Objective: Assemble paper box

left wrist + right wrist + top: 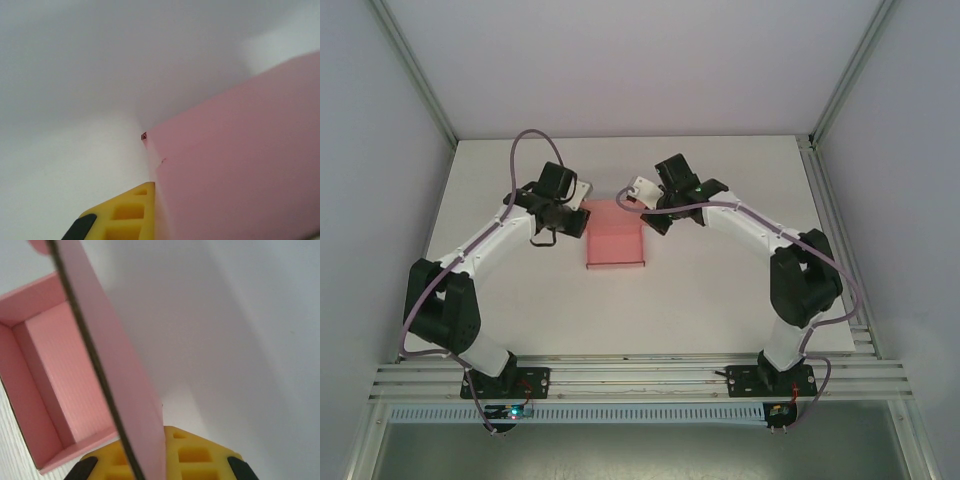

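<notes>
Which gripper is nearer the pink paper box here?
Neither: both hold the paper box. Left gripper pinches its far left edge; right gripper clamps the raised flap at its far right.

The pink thin-card paper box (pixel 616 240) lies midway on the flat white table (pixel 720 300). The black two-finger left gripper (pixel 578 200) sits at the box's 10 o'clock corner, the right gripper (pixel 634 200) at its 1 o'clock corner. The box's upright flap (pixel 130 390) stands between the right gripper's yellow fingers (pixel 195 455), with the open tray (pixel 60 370) at the flap's 9 o'clock.
</notes>
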